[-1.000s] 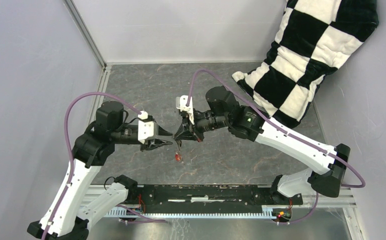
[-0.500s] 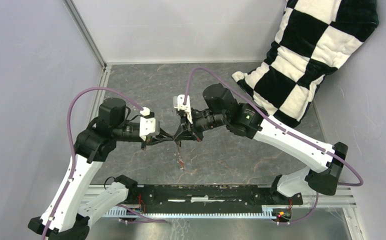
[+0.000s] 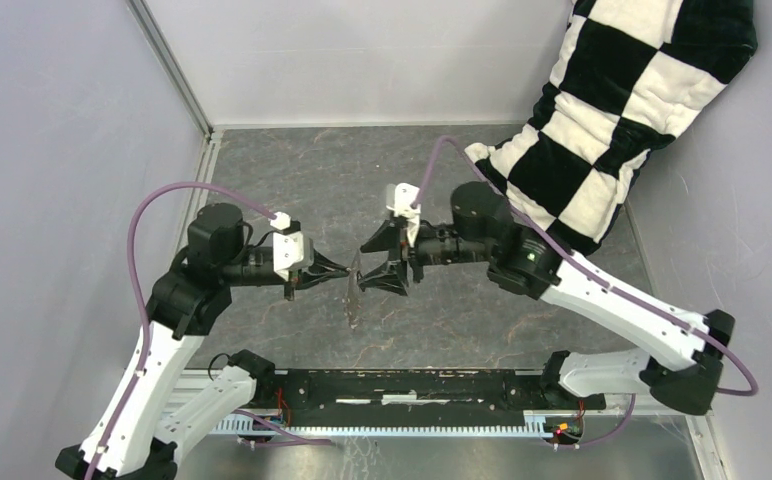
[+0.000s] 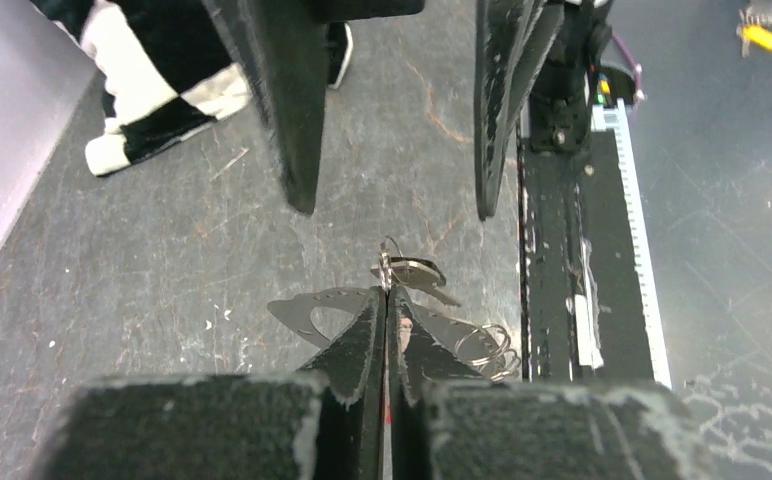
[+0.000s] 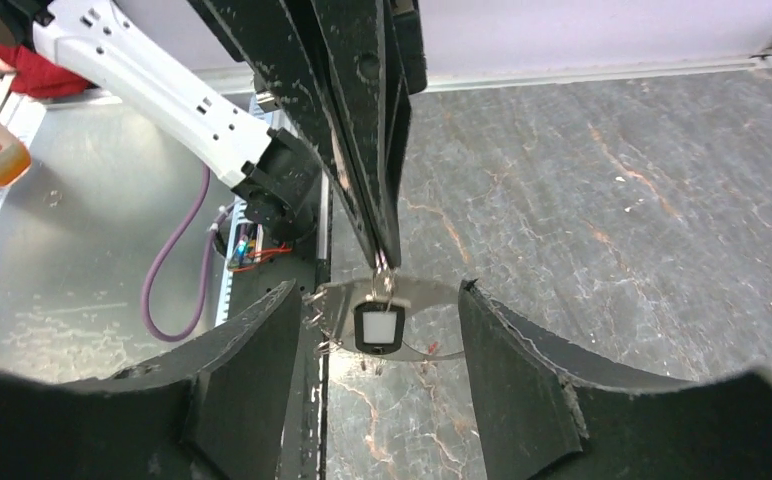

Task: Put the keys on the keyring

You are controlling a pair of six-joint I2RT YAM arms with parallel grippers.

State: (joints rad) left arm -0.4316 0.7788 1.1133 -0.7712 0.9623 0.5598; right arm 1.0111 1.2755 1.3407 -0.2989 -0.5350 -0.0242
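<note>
right end effector (image 3: 365, 267) has released but not withdrawn; keyring (image 3: 354, 300) hangs clenched in the left end effector (image 3: 346, 268).

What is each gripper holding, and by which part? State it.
The left gripper pinches the keyring at its top edge; the right gripper is open, holding nothing.

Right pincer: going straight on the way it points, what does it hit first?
Probably the black key with the pale spot, dangling from the keyring gripped by the left pincer, between the open fingers of the right pincer. Depth unclear.
</note>
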